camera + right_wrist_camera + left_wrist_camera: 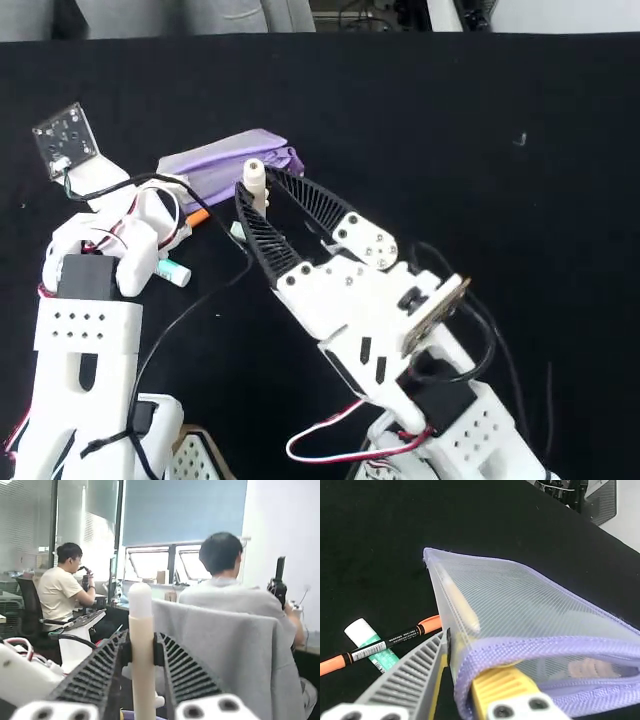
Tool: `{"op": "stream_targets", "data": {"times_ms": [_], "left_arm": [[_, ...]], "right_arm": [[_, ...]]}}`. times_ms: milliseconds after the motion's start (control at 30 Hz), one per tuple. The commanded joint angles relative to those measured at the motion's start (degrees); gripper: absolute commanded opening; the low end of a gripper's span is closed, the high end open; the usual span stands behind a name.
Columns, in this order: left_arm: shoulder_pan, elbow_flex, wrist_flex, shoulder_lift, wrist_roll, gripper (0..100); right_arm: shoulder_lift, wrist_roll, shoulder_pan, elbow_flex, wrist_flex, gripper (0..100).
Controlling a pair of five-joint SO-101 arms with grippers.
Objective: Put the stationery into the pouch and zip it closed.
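Black tabletop is carrying the purple pouch point(225, 160) near its far side. Your left gripper point(457, 655) is clamping the pouch's open lip, one finger inside. Your right gripper point(142, 647) is pinching a cream stick point(141, 630) upright, just beside the pouch. You should be holding the lip lifted while tilting the stick down and feeding it in lengthwise. An orange pen point(380, 646) and a white-and-green tube point(172, 271) are lying near the mouth, not yet inside.

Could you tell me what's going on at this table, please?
The left tool grips the purple mesh pouch by its open edge, with one finger inside. The right tool holds a cream stick upright near the pouch, not yet in it. An orange pen and a green-and-white tube lie on the black table beside the pouch.
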State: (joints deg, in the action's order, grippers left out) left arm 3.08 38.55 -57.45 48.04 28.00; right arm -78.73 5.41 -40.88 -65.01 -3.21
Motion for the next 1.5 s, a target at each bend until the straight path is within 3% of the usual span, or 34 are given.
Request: {"op": "stream_targets", "data": {"times_ms": [0, 367, 700, 1100, 1467], "left_arm": [[-0.9, -0.2, 0.6, 1.3, -0.8, 3], [-3.8, 1.1, 1.1, 1.8, -2.4, 3], [-4.2, 1.2, 1.1, 1.8, -2.5, 3], [-4.3, 1.4, 1.1, 1.8, -2.5, 3], [-4.2, 1.5, 1.1, 1.8, -2.5, 3]], "right_arm": [[-1.5, 5.4, -0.6, -4.1, 9.8, 1.1], [-1.0, 6.2, -0.6, -7.7, 21.6, 1.1], [0.0, 6.2, -0.2, -11.6, 24.7, 1.1], [19.6, 7.4, 3.8, -12.3, 41.7, 1.1], [31.4, 7.0, 6.0, -12.3, 47.1, 1.5]]}}
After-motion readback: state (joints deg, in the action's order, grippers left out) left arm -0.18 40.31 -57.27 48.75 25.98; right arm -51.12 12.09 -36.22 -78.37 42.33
